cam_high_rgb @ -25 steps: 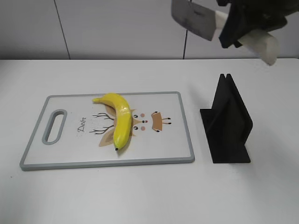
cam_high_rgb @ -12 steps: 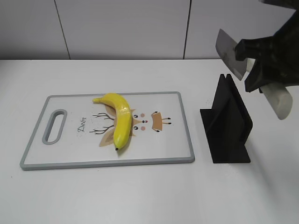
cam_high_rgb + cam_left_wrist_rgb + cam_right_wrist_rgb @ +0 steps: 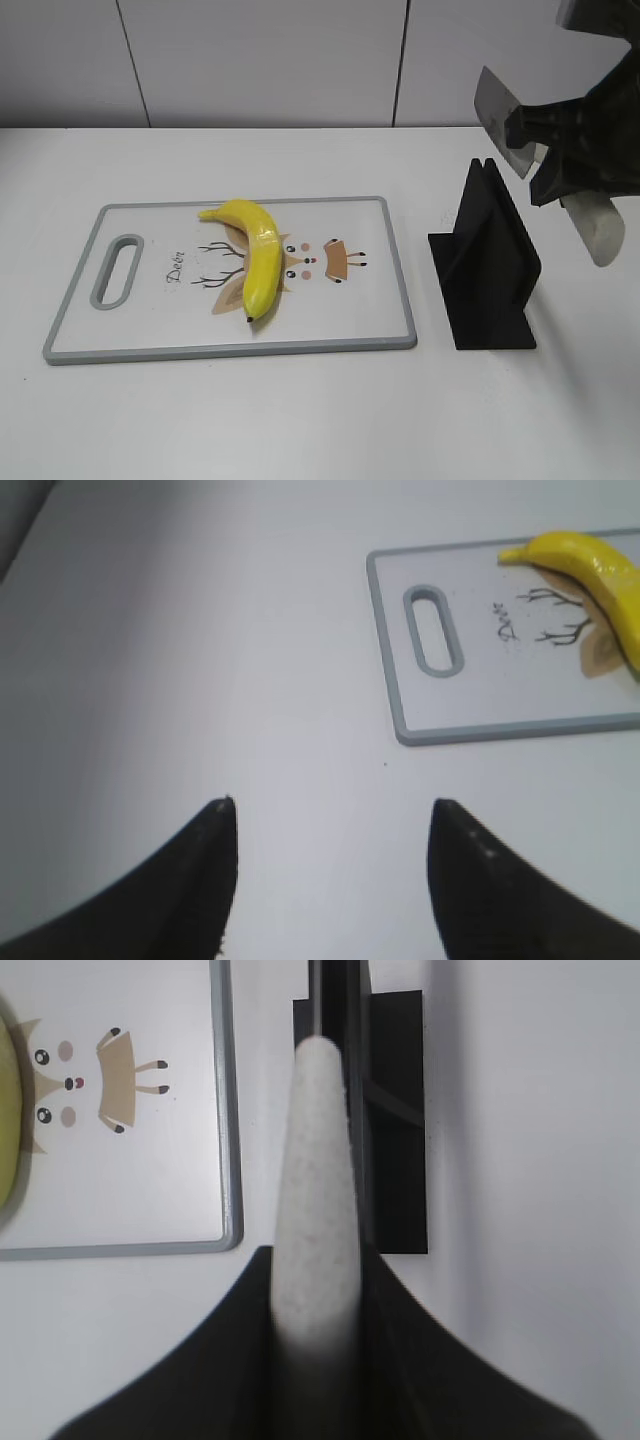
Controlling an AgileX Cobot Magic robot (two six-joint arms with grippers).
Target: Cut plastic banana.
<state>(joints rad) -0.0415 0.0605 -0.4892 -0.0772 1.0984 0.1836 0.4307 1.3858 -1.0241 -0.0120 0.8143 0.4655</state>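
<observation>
Gripping a knife (image 3: pixel 505 120) by its pale handle, the right gripper (image 3: pixel 572 165) hangs above the black knife stand (image 3: pixel 488 262), blade tilted up-left; in the wrist view the handle (image 3: pixel 316 1190) sits clamped betw. both fingers. Left gripper (image 3: pixel 330 865) hovers w/ fingers spread, nothing betw. them, near the cutting board (image 3: pixel 480 725). Farther back, the plastic banana (image 3: pixel 254 255) lies on the board's deer print, black tip toward the camera.
</observation>
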